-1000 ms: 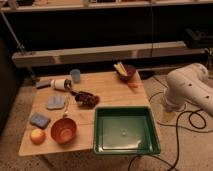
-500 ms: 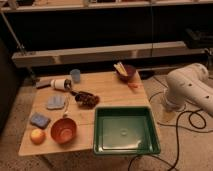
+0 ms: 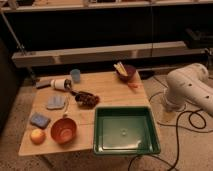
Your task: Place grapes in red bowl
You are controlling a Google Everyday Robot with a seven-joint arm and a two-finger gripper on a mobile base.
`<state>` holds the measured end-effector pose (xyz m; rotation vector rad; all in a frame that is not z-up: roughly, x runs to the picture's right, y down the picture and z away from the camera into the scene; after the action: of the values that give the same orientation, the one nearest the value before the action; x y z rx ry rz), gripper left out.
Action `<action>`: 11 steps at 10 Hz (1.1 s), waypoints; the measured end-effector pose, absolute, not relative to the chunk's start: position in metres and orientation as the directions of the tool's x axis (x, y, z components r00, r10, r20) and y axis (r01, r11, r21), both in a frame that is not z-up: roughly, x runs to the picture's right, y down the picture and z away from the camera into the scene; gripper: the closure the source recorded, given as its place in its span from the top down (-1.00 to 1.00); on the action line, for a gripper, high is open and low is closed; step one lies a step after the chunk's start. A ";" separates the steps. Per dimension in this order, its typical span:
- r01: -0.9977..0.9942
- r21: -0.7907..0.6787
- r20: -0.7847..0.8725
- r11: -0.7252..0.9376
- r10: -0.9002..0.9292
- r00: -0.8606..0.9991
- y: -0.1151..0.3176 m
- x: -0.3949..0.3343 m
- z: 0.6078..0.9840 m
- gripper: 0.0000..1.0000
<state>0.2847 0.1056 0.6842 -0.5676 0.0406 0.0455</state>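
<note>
Matt wooden table (image 3: 107, 82), glossy green plastic tray (image 3: 125, 110); end effector out of view.

The claw is out of sight: the white arm (image 3: 187, 90) comes in from the right edge of view, its wrist end right of the table, so where things lie from the claw I cannot tell. On the table (image 3: 112, 85) the grapes (image 3: 87, 98) blur into one dark lump, no single berry clear. The white roll-like thing (image 3: 61, 83) and the pale flat piece (image 3: 56, 102) are too blurred to name. The green tray (image 3: 125, 150) hides the table's near corner. A black cable (image 3: 176, 145) is cut off at the bottom edge.
</note>
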 end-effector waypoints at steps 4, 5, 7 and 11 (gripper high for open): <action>-0.055 -0.535 -0.052 0.843 0.031 0.998 0.105 0.285 0.683 0.30; -0.054 -0.535 -0.052 0.843 0.031 0.998 0.105 0.285 0.683 0.30; -0.054 -0.535 -0.052 0.843 0.031 0.998 0.105 0.285 0.683 0.30; -0.045 -0.536 -0.049 0.843 0.022 0.999 0.105 0.285 0.683 0.30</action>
<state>0.2851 0.1047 0.6830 -0.5667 0.0417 0.0358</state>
